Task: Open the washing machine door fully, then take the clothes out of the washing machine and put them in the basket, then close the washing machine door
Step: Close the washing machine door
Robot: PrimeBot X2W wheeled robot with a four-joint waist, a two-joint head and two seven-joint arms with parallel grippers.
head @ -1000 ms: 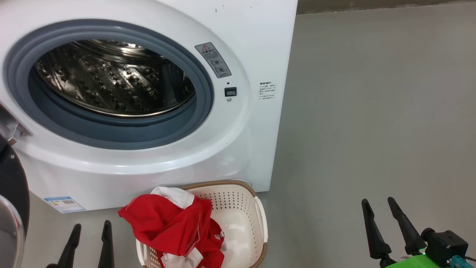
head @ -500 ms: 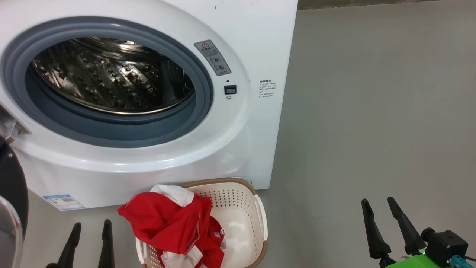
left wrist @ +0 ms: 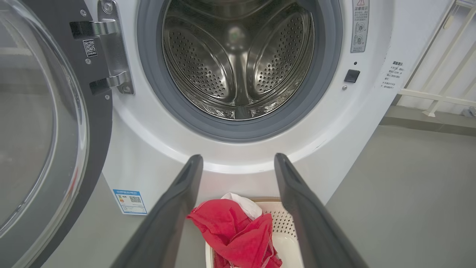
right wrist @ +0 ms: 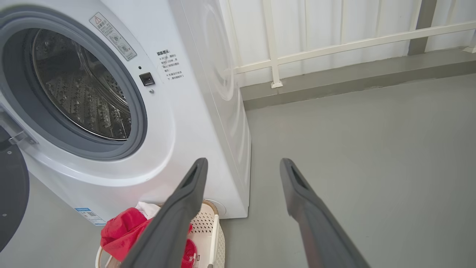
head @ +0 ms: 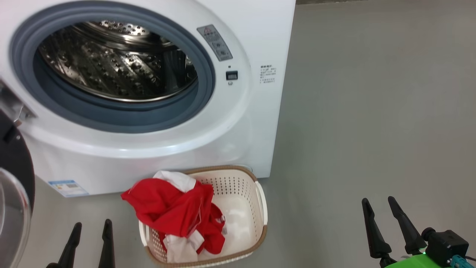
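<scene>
**Head view.** The left gripper (head: 92, 229) sits at the lower left and the right gripper (head: 377, 203) at the lower right. Both are spread to full width, hold nothing and touch nothing. The washing machine (head: 148, 156) stands on the grey floor (head: 372, 111). The washing machine door (head: 16, 167) is swung out at the left edge, showing its glossy black rim and clear glass bowl. The grey rubber gasket (head: 122, 119) rings the dimpled steel drum (head: 111, 67). The clothes (head: 167, 208), thin red fabric with white panels, lie heaped in the basket (head: 230, 186) and droop over its left rim. The basket is perforated cream plastic with a brown rim and stands just before the machine. Compared with one second ago, the whole picture has shifted because the camera has moved. More of the basket is in view, and both grippers are as wide as before.

**Left wrist view.** The dark fingers are wide apart with nothing between them. A metal hinge (left wrist: 111, 48) joins the door to the machine.

**Right wrist view.** The fingers are wide apart over bare floor. A white railing (right wrist: 334, 44) runs behind the machine.
</scene>
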